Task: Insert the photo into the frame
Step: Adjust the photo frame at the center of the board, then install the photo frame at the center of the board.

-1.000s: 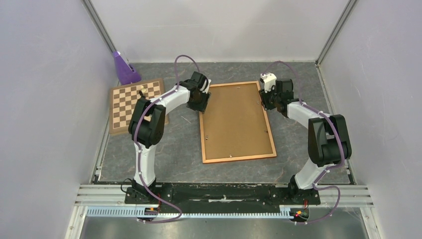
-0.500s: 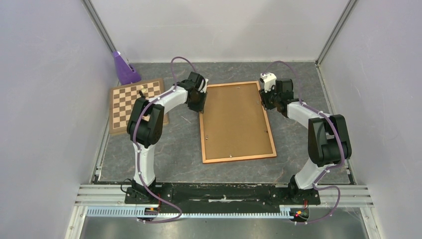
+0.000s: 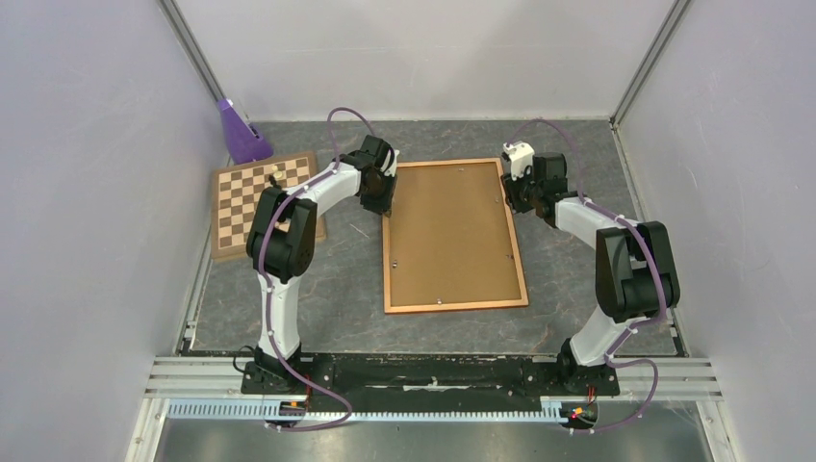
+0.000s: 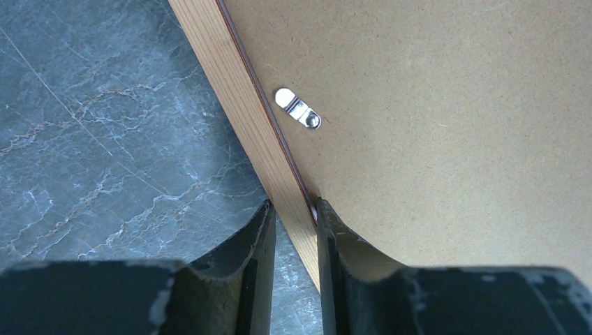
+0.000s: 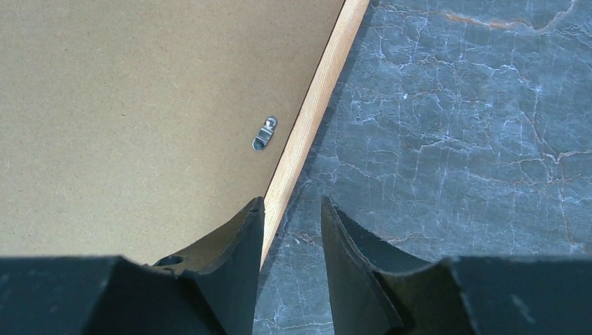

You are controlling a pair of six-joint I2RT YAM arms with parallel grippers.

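Where the bench (image 3: 327,279) is read from its near edge outward, the frame (image 3: 454,306) is met first. It is laid face down at the centre, between the two arms, long rails running near to far, with the hardboard backing panel (image 3: 452,241) seated inside it. The photo is not shown in any view. Whether it lies beneath the panel cannot be told.

Toward the far end of the left rail, the left gripper (image 4: 294,216) is set astride the wood, one finger on the bench side and one on the panel side. No gap is visible at either finger, so the rail is judged to be clamped. The right gripper (image 5: 292,209) is likewise placed astride the right rail, but it is only partly closed. A clear gap is left at the outer finger, and nothing is held. A metal turn clip (image 4: 298,109) is fixed to the panel near each gripper. Whether the clips lock the panel cannot be told.

Faults to be expected:
- If the frame is raised while gripped on one side only, it may be twisted about the left gripper, or the thin rail may be pulled free.
- If the clips are unlatched, the panel may drop out.
- If the frame is dragged leftward, the chessboard (image 3: 260,197) may be struck.

A purple object (image 3: 238,133) stands well apart in the far-left corner.
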